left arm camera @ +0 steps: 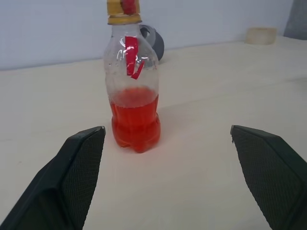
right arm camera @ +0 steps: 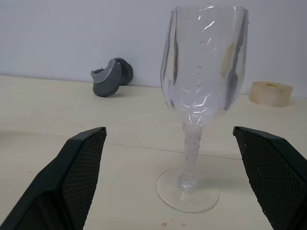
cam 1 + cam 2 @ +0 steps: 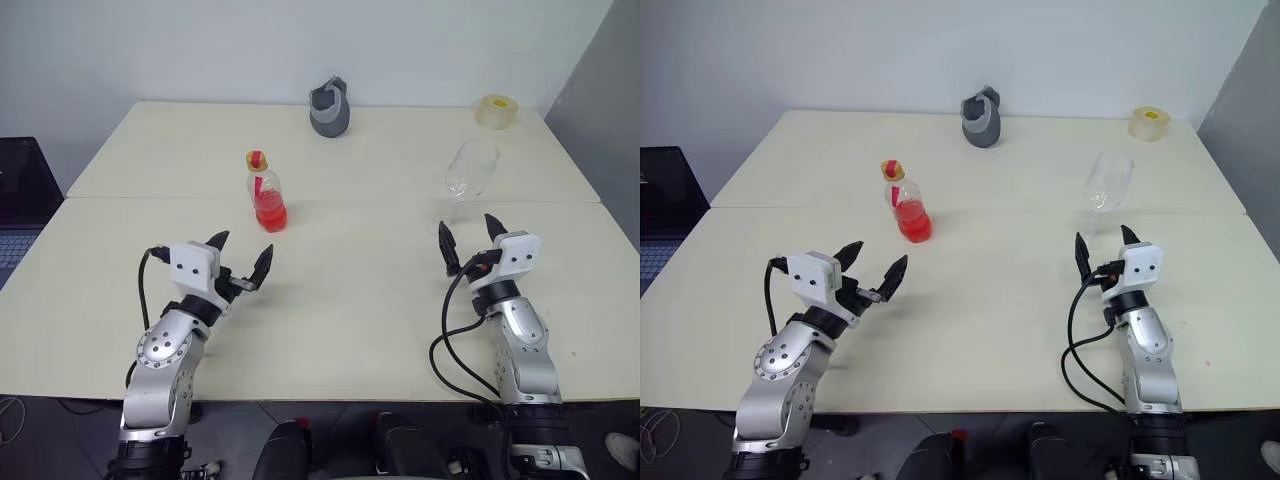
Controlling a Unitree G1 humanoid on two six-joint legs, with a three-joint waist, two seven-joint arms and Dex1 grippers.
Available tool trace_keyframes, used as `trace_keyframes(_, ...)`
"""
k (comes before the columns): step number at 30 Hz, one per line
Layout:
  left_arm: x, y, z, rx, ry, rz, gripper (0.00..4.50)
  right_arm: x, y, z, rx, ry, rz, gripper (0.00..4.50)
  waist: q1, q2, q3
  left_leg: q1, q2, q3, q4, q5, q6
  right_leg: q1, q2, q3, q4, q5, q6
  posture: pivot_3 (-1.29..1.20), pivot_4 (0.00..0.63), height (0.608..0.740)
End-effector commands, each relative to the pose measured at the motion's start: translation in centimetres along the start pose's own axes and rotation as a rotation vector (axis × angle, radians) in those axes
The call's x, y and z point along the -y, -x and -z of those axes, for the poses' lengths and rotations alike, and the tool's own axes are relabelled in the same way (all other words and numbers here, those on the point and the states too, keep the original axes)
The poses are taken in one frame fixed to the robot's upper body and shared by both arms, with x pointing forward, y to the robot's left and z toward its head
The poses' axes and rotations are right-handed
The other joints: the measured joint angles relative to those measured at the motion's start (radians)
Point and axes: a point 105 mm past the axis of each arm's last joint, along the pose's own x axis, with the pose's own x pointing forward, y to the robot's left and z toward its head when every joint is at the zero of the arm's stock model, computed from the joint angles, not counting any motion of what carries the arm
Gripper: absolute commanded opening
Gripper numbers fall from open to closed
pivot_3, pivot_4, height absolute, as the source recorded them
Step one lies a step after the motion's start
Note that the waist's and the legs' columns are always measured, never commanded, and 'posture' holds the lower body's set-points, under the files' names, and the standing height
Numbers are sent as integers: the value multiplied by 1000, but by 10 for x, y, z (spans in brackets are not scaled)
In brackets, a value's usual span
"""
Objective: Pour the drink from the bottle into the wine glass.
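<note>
1. Wide cream-coloured table [image 3: 350, 330] – two slabs meeting at a seam; all items stand on it, apart from one another.
2. Left gripper [image 3: 242, 256], black two-fingered, jaws spread wide and empty, aimed at the bottle from the near side, not touching it.
3. Right gripper [image 3: 468, 238], same build, jaws spread wide and empty, lined up on the glass just beyond it, no contact.
4. Clear stemmed wine glass with tall tulip bowl [image 2: 204, 67] – upright on its round foot, right half of the table, bowl empty.
5. Small clear plastic bottle with red label strip [image 1: 133, 86], upright left of centre, yellow-red cap [image 1: 123, 10] on.
6. Bright red-orange translucent drink [image 1: 135, 120] fills roughly the lower third of the bottle.
7. Grey lumpy object [image 3: 330, 108] and translucent tape roll [image 3: 496, 110] at the far edge.
8. Judgement: pre-grasp stage, nothing poured. Next move calls for the left jaws to close round the bottle body; the cap looks in place and would need dealing with first.
</note>
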Motion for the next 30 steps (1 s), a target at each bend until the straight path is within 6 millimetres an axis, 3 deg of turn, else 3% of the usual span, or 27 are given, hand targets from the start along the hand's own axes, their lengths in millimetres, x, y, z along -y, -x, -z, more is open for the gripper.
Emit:
trace_keyframes(1,-2,-4,-27,98,-23,18,4485,-1,-2,-13,50,9,-2,4500,0,0,0,0,0,0,0,0,0,0,0,0,0,0,0,0,150,740)
trace_keyframes(5,-4,-6,-34,137,-43,7,4485,-2,-1,-12,48,7,-9,4500,0,0,0,0,0,0,0,0,0,0,0,0,0,0,0,0,150,740)
trace_keyframes(8,-6,-8,-27,103,-67,-6,4485,-8,-1,-11,37,-14,-50,4500,0,0,0,0,0,0,0,0,0,0,0,0,0,0,0,0,150,740)
trace_keyframes(16,-2,-13,-25,122,-14,-5,4485,-51,6,-10,-24,-86,-305,4500,0,0,0,0,0,0,0,0,0,0,0,0,0,0,0,0,150,740)
trace_keyframes(20,-25,-20,-9,61,-24,-135,4485,-73,9,-11,-64,-63,-440,4500,1,0,0,0,0,-1,0,0,0,0,0,0,0,0,0,0,150,740)
trace_keyframes(30,-25,-66,14,-28,18,-70,4485,-94,-3,-24,-73,-113,-523,4500,1,-1,0,-1,-1,-1,1,0,0,0,0,-1,0,0,1,0,150,740)
